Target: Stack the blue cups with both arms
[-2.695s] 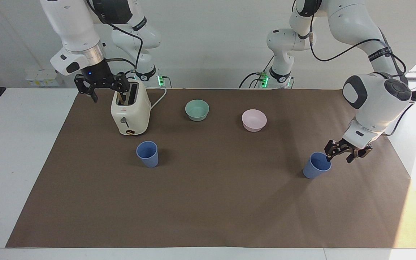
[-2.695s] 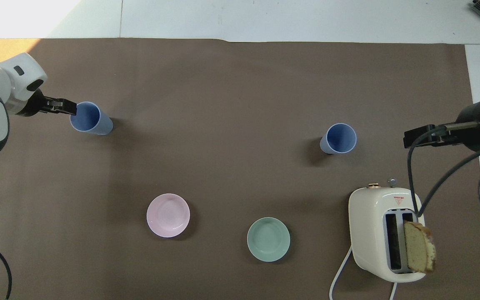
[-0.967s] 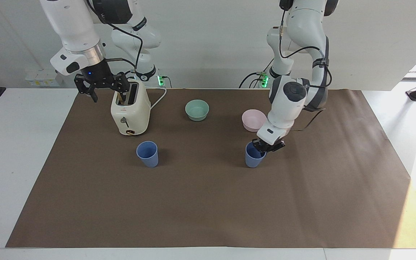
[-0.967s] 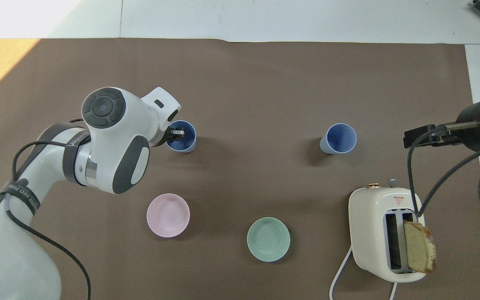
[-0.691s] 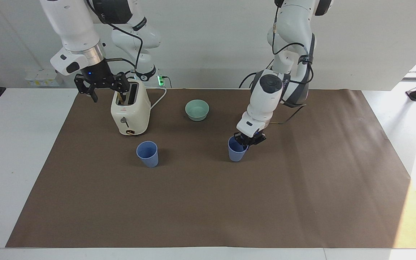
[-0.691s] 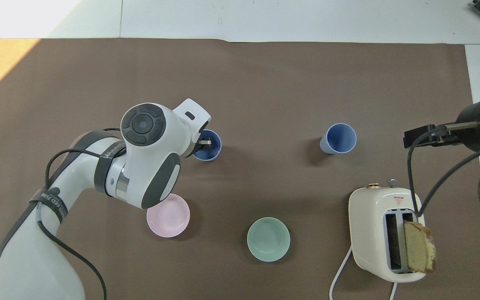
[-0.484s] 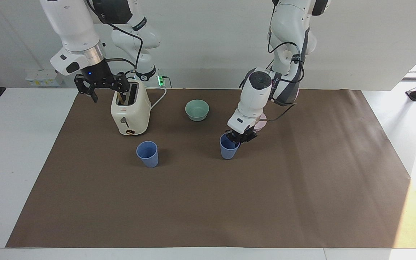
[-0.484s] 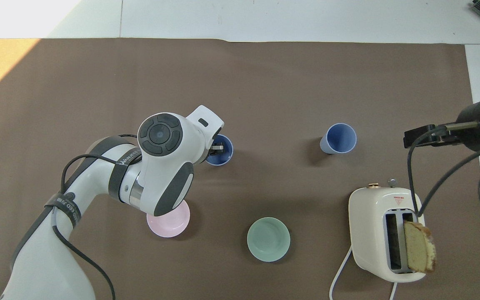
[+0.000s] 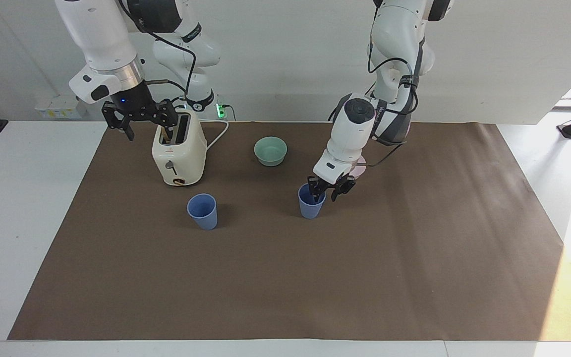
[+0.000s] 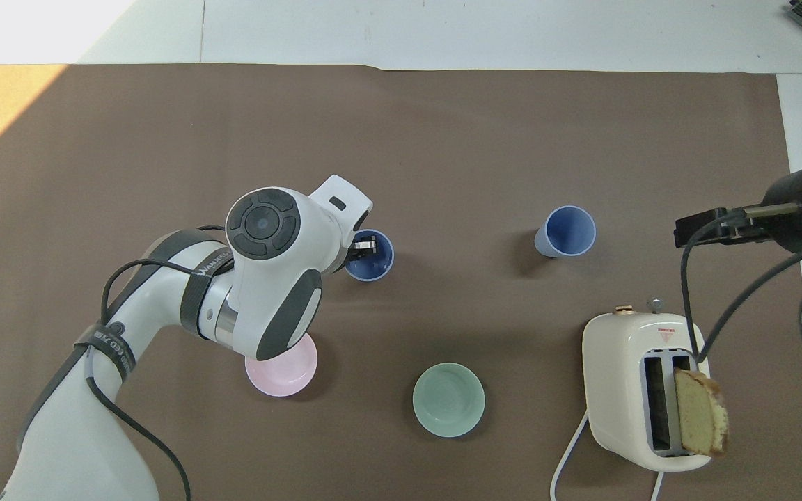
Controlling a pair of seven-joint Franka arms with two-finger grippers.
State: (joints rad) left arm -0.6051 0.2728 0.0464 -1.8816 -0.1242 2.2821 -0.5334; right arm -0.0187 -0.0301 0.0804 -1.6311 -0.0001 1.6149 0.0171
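Facing view: 2 blue cups (image 9: pixel 311 203) (image 9: pixel 202 211) upright on mat, apart, one at 9 o'clock of other. Likely light, stiff, slick plastic; pinch rim wall. Left gripper (image 9: pixel 330 189) spread at cup rim. Right gripper (image 9: pixel 139 116) spread, waiting beside toaster (image 9: pixel 178 153).

Two arms in glossy white shells with dark grey joint caps. The left arm (image 10: pixel 262 278) carried a round grey cap with small buttons, a black band with white lettering, and a thin black cable looping along it. The right arm (image 9: pixel 102 39) had a bright metal ring at the wrist, a small blue light below it, and a black cable. Both claws, left (image 9: pixel 330 188) and right (image 9: pixel 139 116), were black. Green lights glowed at the arm bases.
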